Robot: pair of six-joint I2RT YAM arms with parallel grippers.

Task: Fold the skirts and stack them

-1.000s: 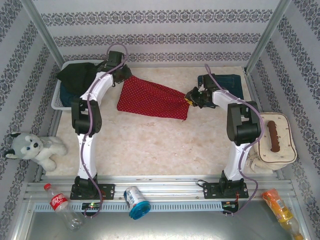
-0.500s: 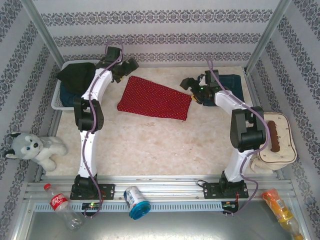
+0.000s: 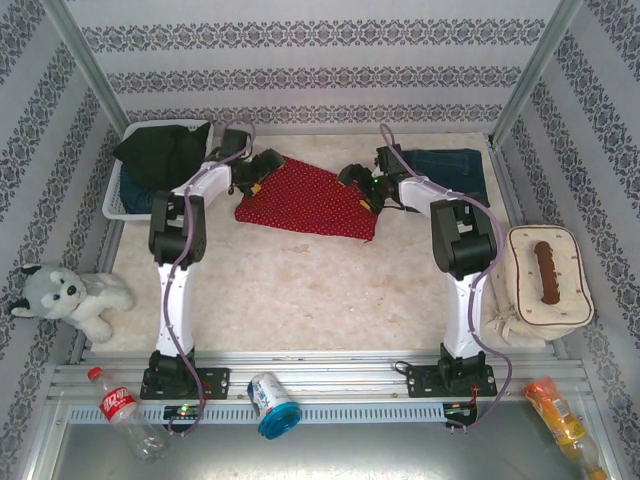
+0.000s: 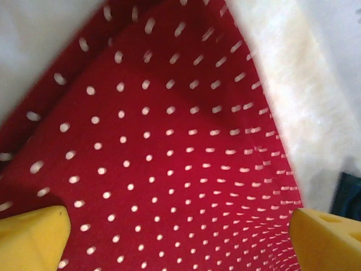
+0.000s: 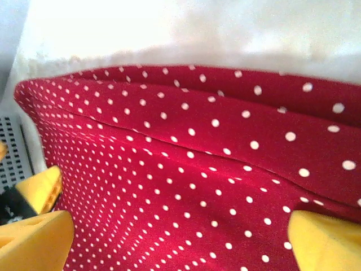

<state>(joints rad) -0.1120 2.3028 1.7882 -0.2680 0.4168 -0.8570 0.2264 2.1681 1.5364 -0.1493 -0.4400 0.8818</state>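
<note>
Left claw (image 4: 180,237), right claw (image 5: 179,237) agape; red skirt (image 3: 305,198) ends hidden.

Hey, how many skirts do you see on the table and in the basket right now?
4: the red polka-dot skirt mid-table, a folded denim skirt far right, a black skirt in the basket, and blue denim under it. More may be hidden.

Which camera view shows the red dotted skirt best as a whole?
The top view: nearly the whole red skirt is visible, with its outline. Both wrist views give close patches of dotted cloth.
</note>
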